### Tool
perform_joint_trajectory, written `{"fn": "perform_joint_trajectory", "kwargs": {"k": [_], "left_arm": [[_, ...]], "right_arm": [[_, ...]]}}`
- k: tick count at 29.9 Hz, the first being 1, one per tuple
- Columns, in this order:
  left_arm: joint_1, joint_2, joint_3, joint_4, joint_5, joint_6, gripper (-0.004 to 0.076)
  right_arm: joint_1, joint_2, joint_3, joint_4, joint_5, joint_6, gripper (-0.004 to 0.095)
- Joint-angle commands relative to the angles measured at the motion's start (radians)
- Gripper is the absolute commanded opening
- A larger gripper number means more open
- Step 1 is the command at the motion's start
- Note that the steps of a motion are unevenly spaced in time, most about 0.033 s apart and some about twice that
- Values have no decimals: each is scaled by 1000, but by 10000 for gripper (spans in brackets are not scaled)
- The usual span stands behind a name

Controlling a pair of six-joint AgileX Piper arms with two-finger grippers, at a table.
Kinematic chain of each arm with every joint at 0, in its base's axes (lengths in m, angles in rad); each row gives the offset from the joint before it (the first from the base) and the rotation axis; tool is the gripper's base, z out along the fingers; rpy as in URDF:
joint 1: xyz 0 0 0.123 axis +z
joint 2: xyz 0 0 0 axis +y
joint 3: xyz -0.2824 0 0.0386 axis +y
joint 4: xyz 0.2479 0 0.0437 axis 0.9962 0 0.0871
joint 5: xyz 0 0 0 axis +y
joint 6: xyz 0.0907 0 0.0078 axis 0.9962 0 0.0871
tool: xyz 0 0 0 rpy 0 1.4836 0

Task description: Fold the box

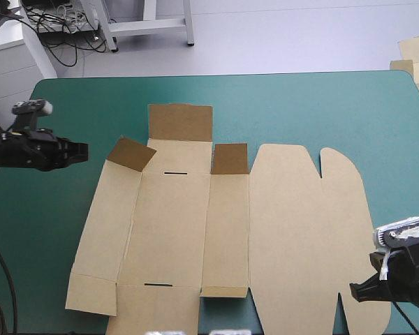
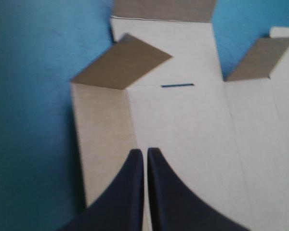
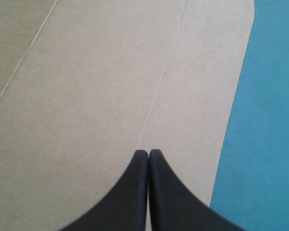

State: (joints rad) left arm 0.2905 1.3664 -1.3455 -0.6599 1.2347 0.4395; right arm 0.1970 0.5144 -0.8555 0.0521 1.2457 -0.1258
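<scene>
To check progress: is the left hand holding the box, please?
No; the left hand is shut, with teal-green cover between it and the box.

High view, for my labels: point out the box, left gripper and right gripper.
box (image 1: 171,230), high view, its flat middle panel.
left gripper (image 1: 84,151), high view, tips of shut fingers.
right gripper (image 1: 355,290), high view, tips of shut fingers.

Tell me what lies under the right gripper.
Under the shut right gripper lies the flat brown box, near its edge, with the teal-green cover beside it. The fingers hide the board directly beneath them, so contact cannot be judged.
</scene>
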Motion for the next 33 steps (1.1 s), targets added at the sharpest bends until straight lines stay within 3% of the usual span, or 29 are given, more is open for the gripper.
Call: {"fn": "perform_joint_trajectory", "kwargs": {"k": [1, 7, 10, 14, 19, 21, 33], "left_arm": [[135, -23, -32, -64, 36, -68, 8], [237, -21, -32, -38, 36, -111, 15], [235, -21, -32, 0, 43, -118, 62], [235, -21, -32, 2, 50, -122, 260], [235, -23, -24, 9, 51, -122, 606], [230, -23, 11, 1, 51, -122, 671], [206, -23, 439, -8, 57, 35, 687]], "right_arm": [[-9, 7, -24, -18, -28, 2, -20], [-9, 7, -24, -23, -32, -2, -20], [-9, 7, -24, -23, -38, -2, -20], [-9, 7, -24, -20, -47, -4, -20], [-9, 7, -24, -21, -49, -6, -20], [-9, 7, -24, -21, -49, -6, -20], [-9, 7, -24, -21, -53, -6, -20]]}}
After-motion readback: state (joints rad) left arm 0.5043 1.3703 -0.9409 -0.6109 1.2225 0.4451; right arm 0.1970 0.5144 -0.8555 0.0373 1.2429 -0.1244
